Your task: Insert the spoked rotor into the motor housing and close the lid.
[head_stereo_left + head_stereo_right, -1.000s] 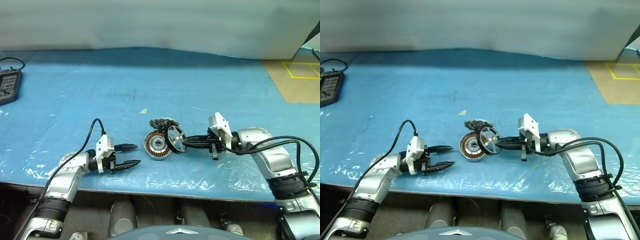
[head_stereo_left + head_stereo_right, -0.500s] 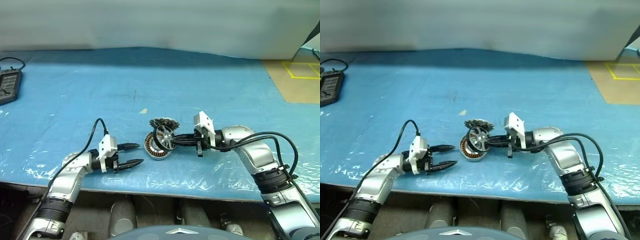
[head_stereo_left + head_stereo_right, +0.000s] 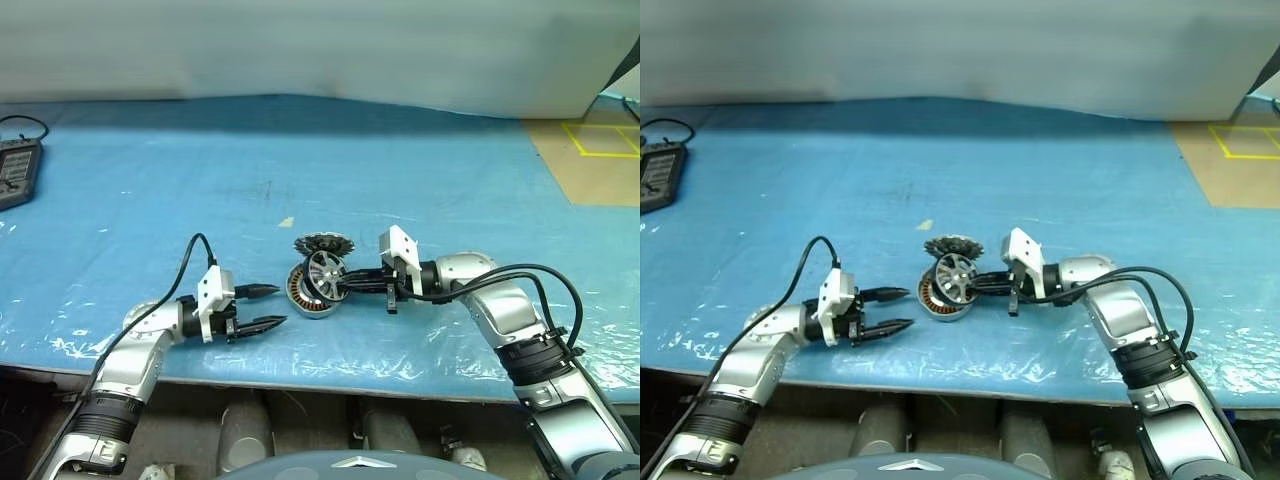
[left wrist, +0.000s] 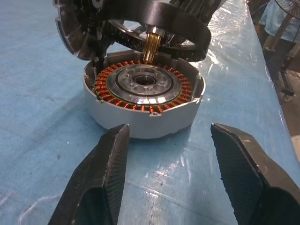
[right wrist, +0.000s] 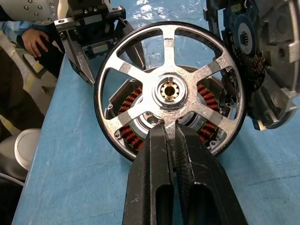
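I'm on the insertion step: my right gripper (image 5: 174, 140) pinches a spoke of the spoked rotor (image 3: 325, 273), tilted over the motor housing (image 4: 143, 101) at frame centre. Next it calls for levelling the rotor so its shaft meets the bore. My left gripper (image 3: 262, 307) waits, fingers apart, empty. The lid (image 3: 323, 244) leans just behind. Blue plastic sheeting (image 3: 400, 170) covers the table; pale wall behind.

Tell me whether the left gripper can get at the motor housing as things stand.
Probably yes. The left gripper, fingers open, faces the motor housing across bare blue sheet. The spoked rotor, pinched by the right gripper, hangs over its top, so only the sides are free.
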`<state>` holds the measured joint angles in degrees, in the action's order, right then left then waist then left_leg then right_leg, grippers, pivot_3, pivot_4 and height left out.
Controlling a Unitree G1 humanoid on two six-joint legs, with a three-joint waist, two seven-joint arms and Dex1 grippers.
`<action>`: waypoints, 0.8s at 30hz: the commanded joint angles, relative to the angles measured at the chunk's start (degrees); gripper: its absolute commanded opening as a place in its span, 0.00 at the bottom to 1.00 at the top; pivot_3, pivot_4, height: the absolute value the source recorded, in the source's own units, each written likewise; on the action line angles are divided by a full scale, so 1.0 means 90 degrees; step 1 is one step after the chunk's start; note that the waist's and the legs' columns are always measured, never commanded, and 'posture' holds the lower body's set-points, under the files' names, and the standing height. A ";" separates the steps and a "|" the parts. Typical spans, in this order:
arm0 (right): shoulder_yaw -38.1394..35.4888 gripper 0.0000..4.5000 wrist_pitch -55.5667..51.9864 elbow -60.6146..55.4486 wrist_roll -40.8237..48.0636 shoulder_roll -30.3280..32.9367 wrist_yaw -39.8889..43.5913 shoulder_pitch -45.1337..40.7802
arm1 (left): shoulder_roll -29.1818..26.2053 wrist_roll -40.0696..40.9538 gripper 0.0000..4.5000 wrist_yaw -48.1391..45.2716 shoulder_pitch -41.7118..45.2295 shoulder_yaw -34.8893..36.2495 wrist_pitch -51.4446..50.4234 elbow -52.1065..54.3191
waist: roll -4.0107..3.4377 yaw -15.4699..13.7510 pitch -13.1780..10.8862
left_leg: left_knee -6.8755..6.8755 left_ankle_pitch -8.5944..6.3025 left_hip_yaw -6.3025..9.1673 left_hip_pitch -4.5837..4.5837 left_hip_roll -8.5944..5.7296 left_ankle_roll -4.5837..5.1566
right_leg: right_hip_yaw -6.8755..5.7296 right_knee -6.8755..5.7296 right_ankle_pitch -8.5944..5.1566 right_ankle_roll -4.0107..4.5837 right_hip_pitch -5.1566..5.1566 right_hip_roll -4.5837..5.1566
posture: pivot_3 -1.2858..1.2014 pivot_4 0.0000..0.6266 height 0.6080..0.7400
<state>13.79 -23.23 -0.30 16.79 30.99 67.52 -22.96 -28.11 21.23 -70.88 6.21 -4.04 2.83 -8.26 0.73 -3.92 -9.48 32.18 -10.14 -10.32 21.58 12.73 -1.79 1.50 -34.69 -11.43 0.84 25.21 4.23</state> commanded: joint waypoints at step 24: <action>0.0095 0.01 0.0158 0.0169 -0.0101 -0.0149 0.0066 -0.0274 | 0.0101 -0.0055 0.65 -0.0242 0.0140 0.0065 0.0750 -0.0760 | 0.0000 -0.0010 0.0000 | 0.0003 0.0000 0.0000 -0.0001 0.0000 0.0000 | 0.0000 -0.0003 0.0001 0.0002 -0.0002 0.0001 | 0.52 0.24 1.00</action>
<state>14.92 -22.50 1.74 15.67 29.60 67.92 -24.23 -27.13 20.25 -72.89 7.41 -4.09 8.91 -15.75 0.73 -4.00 -9.48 32.21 -10.14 -10.32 21.58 12.73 -1.79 1.50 -34.72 -11.42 0.86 25.19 4.24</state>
